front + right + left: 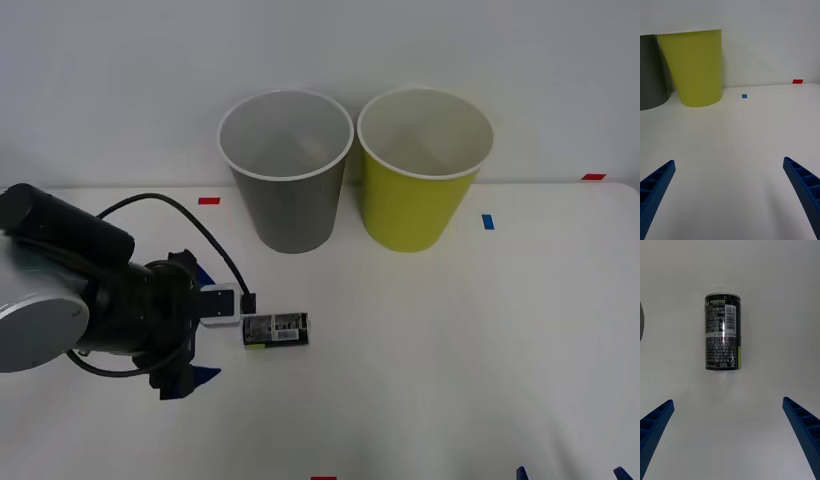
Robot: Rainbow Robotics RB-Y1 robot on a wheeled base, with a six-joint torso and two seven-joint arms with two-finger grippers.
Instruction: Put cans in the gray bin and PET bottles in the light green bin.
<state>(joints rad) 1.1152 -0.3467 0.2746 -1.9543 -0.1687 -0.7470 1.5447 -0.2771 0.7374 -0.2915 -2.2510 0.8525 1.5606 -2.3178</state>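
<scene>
the small short cylindrical metal can (276, 330) is black, covered in fine white print with a white barcode panel, a pale band across its middle and a yellow-green patch at one side. the tall tapered round gray bin (288, 172) has a white rim and a pale inside. the tall tapered round yellow-green bin (421, 167) has the same white rim and pale inside. the flat bench (450, 340) is white, dotted with small red and blue tape marks. the left tool (196, 323) has blue ribbed fingers on a black body; the right tool (730, 197) also has blue ribbed fingers.

My can (276, 330), black with white print, lies on its side lower left; gray bin (288, 170) and light green bin (423, 168) stand upright, top centre.
</scene>
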